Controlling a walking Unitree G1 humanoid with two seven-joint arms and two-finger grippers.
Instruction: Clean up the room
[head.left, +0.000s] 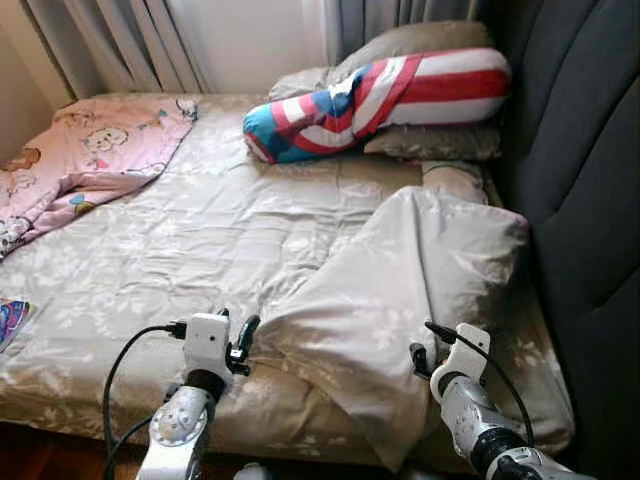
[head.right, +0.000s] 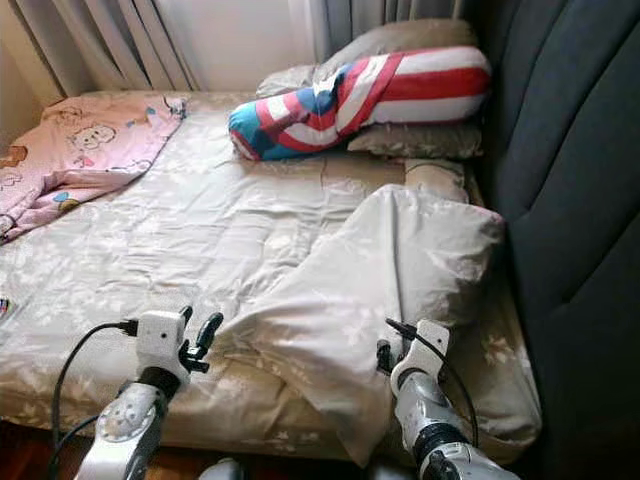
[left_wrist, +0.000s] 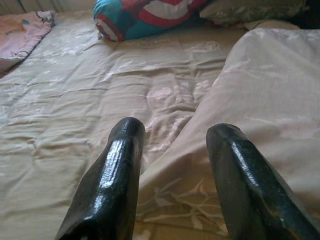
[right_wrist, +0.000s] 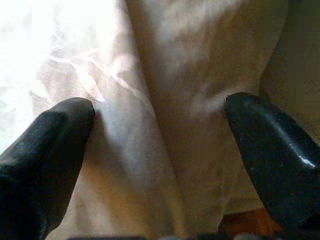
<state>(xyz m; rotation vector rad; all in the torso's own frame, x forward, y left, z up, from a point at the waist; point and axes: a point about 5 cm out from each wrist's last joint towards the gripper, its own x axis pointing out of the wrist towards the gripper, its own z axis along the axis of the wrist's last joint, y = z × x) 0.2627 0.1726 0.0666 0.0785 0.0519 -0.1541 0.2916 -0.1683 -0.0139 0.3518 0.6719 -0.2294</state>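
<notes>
A beige flowered pillowcase (head.left: 400, 290) lies with a pillow partly inside it on the near right part of the bed (head.left: 180, 240). My left gripper (head.left: 243, 345) stands open at the pillowcase's left edge; in the left wrist view its fingers (left_wrist: 120, 165) straddle that edge just above the sheet. At the pillowcase's hanging front corner my right gripper (head.left: 420, 355) is open too. In the right wrist view a drooping fold of the pillowcase (right_wrist: 165, 125) hangs between the two spread fingertips (right_wrist: 65, 125).
A red, white and blue striped bolster (head.left: 390, 95) rests on grey pillows (head.left: 435, 142) at the head. A pink cartoon blanket (head.left: 90, 150) is crumpled at the far left. A dark padded headboard (head.left: 585, 180) runs along the right. Curtains (head.left: 130, 40) hang behind.
</notes>
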